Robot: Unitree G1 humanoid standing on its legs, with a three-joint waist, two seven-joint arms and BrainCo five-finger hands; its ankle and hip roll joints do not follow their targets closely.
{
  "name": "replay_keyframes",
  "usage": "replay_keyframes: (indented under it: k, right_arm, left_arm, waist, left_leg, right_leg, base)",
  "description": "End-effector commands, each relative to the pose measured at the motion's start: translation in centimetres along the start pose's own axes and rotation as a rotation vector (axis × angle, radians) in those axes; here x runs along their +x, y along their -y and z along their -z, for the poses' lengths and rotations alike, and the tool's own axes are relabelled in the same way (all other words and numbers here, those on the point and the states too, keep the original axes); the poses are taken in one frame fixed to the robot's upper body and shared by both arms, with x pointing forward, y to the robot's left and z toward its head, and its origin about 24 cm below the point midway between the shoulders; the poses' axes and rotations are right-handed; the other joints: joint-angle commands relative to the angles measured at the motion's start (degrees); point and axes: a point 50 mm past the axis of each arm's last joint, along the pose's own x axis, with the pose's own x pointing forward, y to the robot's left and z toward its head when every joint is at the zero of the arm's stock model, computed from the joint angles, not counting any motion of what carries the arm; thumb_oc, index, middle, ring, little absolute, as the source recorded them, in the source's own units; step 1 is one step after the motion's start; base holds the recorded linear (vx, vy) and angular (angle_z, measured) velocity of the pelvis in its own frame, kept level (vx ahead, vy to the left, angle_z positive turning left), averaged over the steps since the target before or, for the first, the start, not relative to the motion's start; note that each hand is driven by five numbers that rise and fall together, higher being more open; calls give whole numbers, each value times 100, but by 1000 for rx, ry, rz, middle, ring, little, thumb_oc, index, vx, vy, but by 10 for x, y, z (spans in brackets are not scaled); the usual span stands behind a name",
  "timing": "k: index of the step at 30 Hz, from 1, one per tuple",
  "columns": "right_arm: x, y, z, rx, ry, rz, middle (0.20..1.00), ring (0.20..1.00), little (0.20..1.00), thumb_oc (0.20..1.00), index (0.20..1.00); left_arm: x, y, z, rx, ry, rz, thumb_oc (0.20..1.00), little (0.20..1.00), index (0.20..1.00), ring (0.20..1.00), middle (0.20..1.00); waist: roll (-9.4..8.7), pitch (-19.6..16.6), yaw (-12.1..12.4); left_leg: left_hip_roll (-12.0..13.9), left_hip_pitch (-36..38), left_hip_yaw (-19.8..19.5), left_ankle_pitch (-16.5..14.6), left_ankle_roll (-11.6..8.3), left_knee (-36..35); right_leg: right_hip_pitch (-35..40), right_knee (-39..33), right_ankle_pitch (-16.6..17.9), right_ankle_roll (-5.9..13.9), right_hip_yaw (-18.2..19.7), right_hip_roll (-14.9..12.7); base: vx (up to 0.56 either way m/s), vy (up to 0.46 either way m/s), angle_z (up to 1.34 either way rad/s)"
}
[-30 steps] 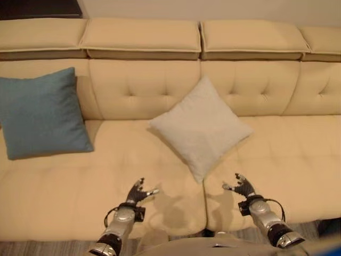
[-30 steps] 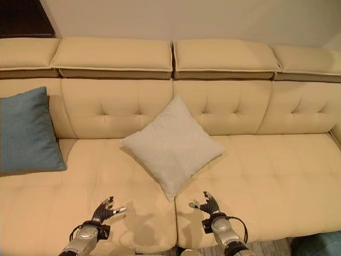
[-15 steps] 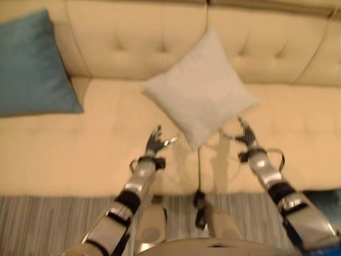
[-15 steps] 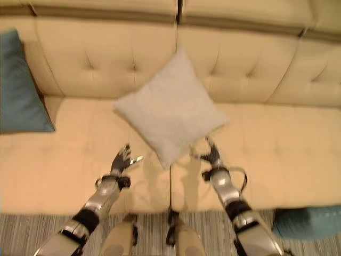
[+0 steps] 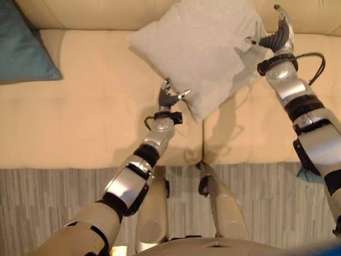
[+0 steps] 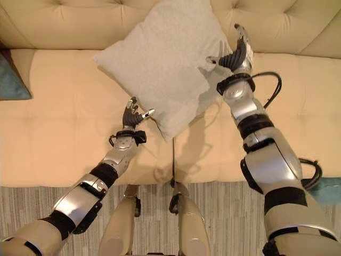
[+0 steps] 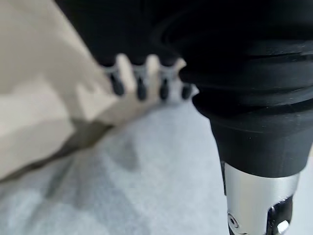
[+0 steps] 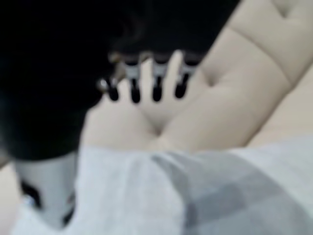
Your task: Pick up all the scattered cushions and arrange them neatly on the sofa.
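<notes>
A white cushion leans corner-down against the cream sofa's backrest, near the middle seam. My left hand is open beside the cushion's lower left edge, its fingers straight over the white cloth. My right hand is open at the cushion's right corner, thumb hovering over the cloth, with the tufted backrest beyond its straight fingers. A teal cushion stands on the sofa at the far left.
A grey striped rug lies in front of the sofa. A bit of something teal shows on the floor at the far right. Bare seat stretches between the two cushions and to the right of the white one.
The camera has tipped down towards the sofa's front and the rug. Both arms have reached forward, and the hands have come from short of the white cushion to either side of it.
</notes>
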Motion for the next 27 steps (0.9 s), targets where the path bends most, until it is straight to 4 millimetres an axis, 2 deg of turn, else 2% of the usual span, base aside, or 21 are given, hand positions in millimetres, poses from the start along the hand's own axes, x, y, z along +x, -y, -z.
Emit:
replay_keyframes:
  k: [1,7,9,10,16,17,20,25,26,27]
  right_arm:
    - [15,27,-14,-41,47,81,1000,1000,1000,1000,1000]
    - [31,59,-25,-236,63,121,1000,1000,1000,1000,1000]
    - [36,67,-35,-314,85,126,1000,1000,1000,1000,1000]
    - [39,72,-46,-394,120,119,1000,1000,1000,1000,1000]
    - [43,77,-54,-470,132,108,1000,1000,1000,1000,1000]
    - [43,69,-66,-469,170,85,1000,1000,1000,1000,1000]
    - [41,59,-68,-454,172,57,1000,1000,1000,1000,1000]
    - [28,11,-89,-339,255,-61,1000,1000,1000,1000,1000]
    - [28,10,-89,-338,255,-61,1000,1000,1000,1000,1000]
    - [25,1,-92,-305,268,-85,1000,1000,1000,1000,1000]
  left_arm:
    - [7,11,-23,-33,79,8,1000,1000,1000,1000,1000]
    - [9,32,-47,-100,135,56,1000,1000,1000,1000,1000]
    - [10,38,-56,-151,149,63,1000,1000,1000,1000,1000]
    - [10,46,-67,-241,166,79,1000,1000,1000,1000,1000]
    - [8,59,-79,-282,184,124,1000,1000,1000,1000,1000]
    - [10,60,-84,-293,190,122,1000,1000,1000,1000,1000]
    - [9,68,-85,-323,177,138,1000,1000,1000,1000,1000]
    - [10,77,-93,-331,175,147,1000,1000,1000,1000,1000]
    - [10,77,-93,-331,175,146,1000,1000,1000,1000,1000]
    - [10,77,-94,-324,177,144,1000,1000,1000,1000,1000]
  waist:
    - [-266,-25,36]
    - [-202,127,64]
    - [-218,153,36]
    - [-251,190,5]
    - [-273,267,-15]
    - [-339,306,-62]
    - [-349,347,-75]
    - [-405,410,-161]
    - [-407,406,-162]
    - [-417,418,-175]
  left_leg:
    - [-39,222,-241,-209,-491,-111]
    - [-57,-90,-310,-126,-529,-111]
    - [-48,-174,-301,-112,-549,-111]
    - [-47,-256,-283,-99,-565,-111]
    - [-34,-417,-280,-57,-604,-111]
    - [-20,-494,-260,-41,-621,-111]
    - [-9,-624,-252,-12,-647,-111]
    - [34,-783,-215,11,-667,-111]
    - [33,-786,-214,12,-667,-111]
    - [40,-806,-212,21,-670,-111]
  right_leg:
    - [-227,488,-339,584,30,-267]
    - [-673,792,-394,579,41,-336]
    - [-786,849,-408,582,56,-350]
    - [-899,907,-417,585,81,-352]
    - [-1113,982,-421,586,108,-355]
    - [-1206,983,-397,599,138,-337]
    - [-1377,998,-360,613,171,-319]
    - [-1629,979,-274,639,265,-265]
    - [-1633,980,-274,639,266,-265]
    - [-1660,983,-265,642,277,-259]
  base:
    - [0,0,0]
    - [4,-8,2]
    - [18,-18,6]
    - [12,-22,5]
    - [6,-12,2]
    - [16,-18,3]
    - [16,-24,-6]
    - [6,-11,-4]
    - [3,-20,-6]
    - [2,-15,-4]
